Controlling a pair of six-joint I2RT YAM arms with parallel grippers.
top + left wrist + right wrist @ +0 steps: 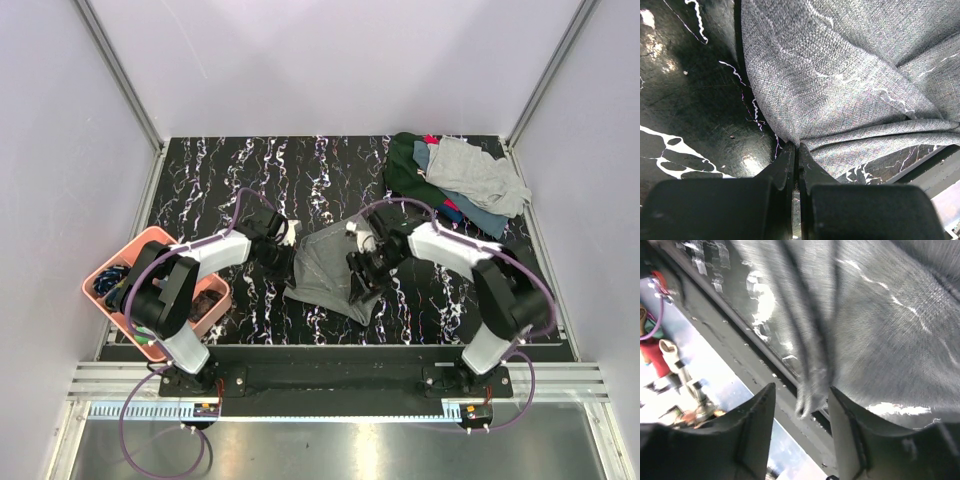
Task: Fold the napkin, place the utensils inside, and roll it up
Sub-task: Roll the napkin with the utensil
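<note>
The grey napkin point(328, 265) lies crumpled and partly lifted in the middle of the black marble table. My left gripper point(284, 262) is at its left edge. In the left wrist view the gripper point(796, 149) is shut on a pinched fold of the napkin point(850, 75). My right gripper point(362, 276) is over the napkin's right part. In the right wrist view it point(801, 396) is open, with a blurred hanging tip of the napkin point(880, 340) between the fingers point(760, 415), apart from them. No gold utensils show in any view.
A pink basket point(98, 276) holding dark items stands at the table's left edge beside the left arm. A heap of green, light-grey and blue cloths point(455, 180) lies at the back right. The table's metal front rail point(740, 335) runs below the right gripper.
</note>
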